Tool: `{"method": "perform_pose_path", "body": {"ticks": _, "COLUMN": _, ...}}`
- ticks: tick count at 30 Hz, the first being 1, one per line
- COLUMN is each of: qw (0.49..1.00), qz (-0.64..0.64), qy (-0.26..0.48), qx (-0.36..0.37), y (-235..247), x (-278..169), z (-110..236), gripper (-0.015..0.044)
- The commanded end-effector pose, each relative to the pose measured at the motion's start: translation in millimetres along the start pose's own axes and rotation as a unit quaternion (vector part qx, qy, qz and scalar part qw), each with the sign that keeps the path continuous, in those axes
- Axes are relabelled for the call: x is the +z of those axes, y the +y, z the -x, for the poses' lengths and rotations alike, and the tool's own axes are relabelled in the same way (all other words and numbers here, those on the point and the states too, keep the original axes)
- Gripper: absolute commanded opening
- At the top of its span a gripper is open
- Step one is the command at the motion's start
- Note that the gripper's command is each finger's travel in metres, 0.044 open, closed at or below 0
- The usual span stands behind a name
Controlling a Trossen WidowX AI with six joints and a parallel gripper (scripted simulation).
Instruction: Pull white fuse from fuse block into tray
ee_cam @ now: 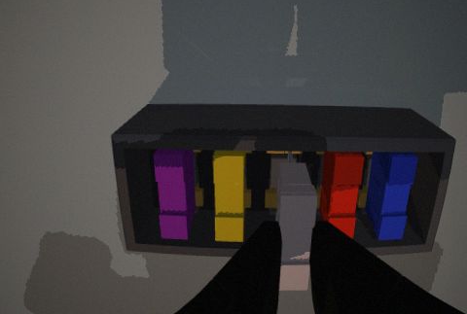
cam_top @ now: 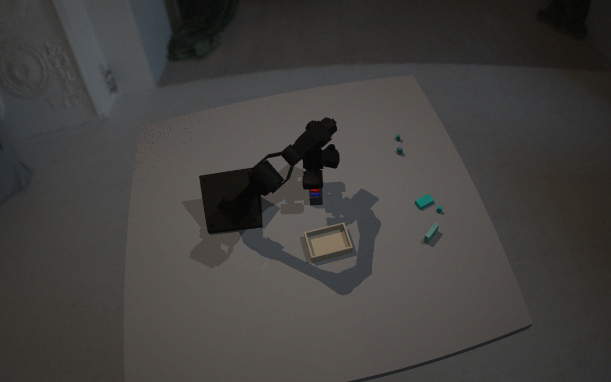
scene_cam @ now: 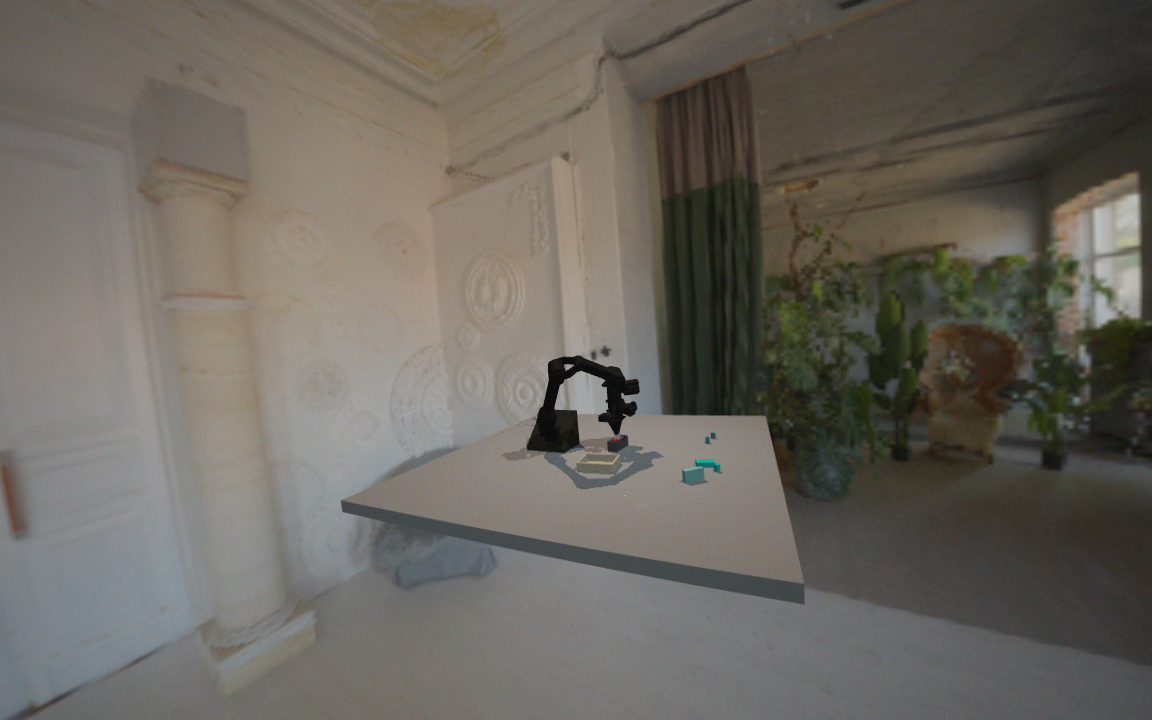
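Observation:
My gripper (ee_cam: 294, 236) (scene_cam: 617, 432) is shut on the white fuse (ee_cam: 297, 207), which looks grey in the wrist view. The fuse stands higher than its neighbours, over the middle slot of the dark fuse block (ee_cam: 287, 122) (cam_top: 315, 201) (scene_cam: 614, 445); whether its lower end is clear of the slot is hard to tell. The purple fuse (ee_cam: 172, 188) and yellow fuse (ee_cam: 230, 183) sit left of it, the red fuse (ee_cam: 341, 197) and blue fuse (ee_cam: 391, 197) right. The beige tray (cam_top: 331, 255) (scene_cam: 596, 467) is empty, below the block in the top view. There the fingertips are hidden.
A teal flat block (cam_top: 424, 201), a teal upright slab (cam_top: 431, 233) (scene_cam: 693, 476) and a small teal piece (cam_top: 439, 209) lie right of the tray. Two more small teal pieces (cam_top: 400, 150) (cam_top: 398, 137) lie farther back. The arm's dark base plate (cam_top: 212, 209) is left of the block.

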State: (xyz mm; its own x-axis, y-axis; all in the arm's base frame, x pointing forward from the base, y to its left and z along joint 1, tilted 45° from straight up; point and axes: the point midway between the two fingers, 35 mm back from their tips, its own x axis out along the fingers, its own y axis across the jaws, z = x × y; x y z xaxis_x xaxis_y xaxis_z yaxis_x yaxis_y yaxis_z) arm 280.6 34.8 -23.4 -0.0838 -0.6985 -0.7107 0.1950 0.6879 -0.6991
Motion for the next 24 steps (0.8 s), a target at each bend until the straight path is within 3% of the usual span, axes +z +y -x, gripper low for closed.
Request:
{"method": "perform_pose_path", "body": {"ticks": 1, "qw": 1.000, "qz": -0.004, "qy": -0.001, "qx": 0.004, "y": 1.3, "x": 1.8, "z": 4.5, "gripper": 0.0000}}
{"method": "perform_pose_path", "body": {"ticks": 24, "qw": 1.000, "qz": -0.003, "qy": -0.001, "qx": 0.004, "y": 0.9, "x": 1.2, "z": 15.8, "gripper": 0.0000}}
